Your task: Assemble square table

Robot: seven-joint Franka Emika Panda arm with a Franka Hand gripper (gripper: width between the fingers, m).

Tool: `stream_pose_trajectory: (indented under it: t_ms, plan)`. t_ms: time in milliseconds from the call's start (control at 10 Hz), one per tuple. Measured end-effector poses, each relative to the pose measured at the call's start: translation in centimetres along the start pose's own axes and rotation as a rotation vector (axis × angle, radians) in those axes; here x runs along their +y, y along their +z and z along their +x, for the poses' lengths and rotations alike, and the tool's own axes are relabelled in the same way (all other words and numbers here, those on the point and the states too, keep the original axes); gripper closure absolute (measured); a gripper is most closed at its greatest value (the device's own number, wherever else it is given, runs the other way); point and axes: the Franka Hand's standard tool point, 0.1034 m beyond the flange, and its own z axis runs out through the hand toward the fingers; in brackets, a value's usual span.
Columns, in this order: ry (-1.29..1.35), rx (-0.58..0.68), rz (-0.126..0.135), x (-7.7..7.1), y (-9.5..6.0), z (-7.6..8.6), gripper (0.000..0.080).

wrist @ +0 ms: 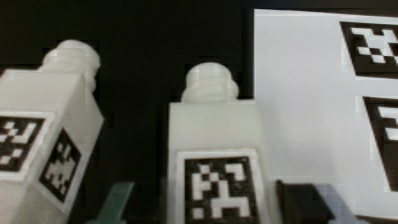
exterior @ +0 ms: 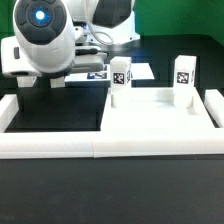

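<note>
The white square slab (exterior: pixel 160 112) lies flat at the exterior view's right. Two white tagged legs stand upright at its far corners, one (exterior: pixel 120 76) on the left and one (exterior: pixel 184 72) on the right. In the wrist view two more tagged legs lie on the black table, one (wrist: pixel 217 140) between my fingers and one (wrist: pixel 50 130) beside it. My gripper (wrist: pixel 222 208) is closed on the middle leg. In the exterior view the arm's white head (exterior: pixel 45 40) hides the gripper and these two legs.
The long white border rail (exterior: pixel 100 146) runs along the front, with side pieces at the left (exterior: pixel 8 108) and the right (exterior: pixel 214 105). The marker board (wrist: pixel 329 100) lies next to the middle leg; it also shows behind the slab in the exterior view (exterior: pixel 98 72).
</note>
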Motion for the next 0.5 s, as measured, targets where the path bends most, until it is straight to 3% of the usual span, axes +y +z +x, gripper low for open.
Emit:
stream_pose_trajectory:
  t_ms: [100, 200, 400, 500]
  plan:
    - [-0.006, 0.001, -0.001, 0.0, -0.2, -0.1, 0.0509]
    - [-0.046, -0.03, 0.004, -0.3, -2.0, -1.5, 0.0509]
    - [-0.089, 0.027, 0.003, -0.3, -6.2, -3.6, 0.0509]
    - [-0.081, 0.025, 0.009, -0.5, -7.0, -4.6, 0.0509]
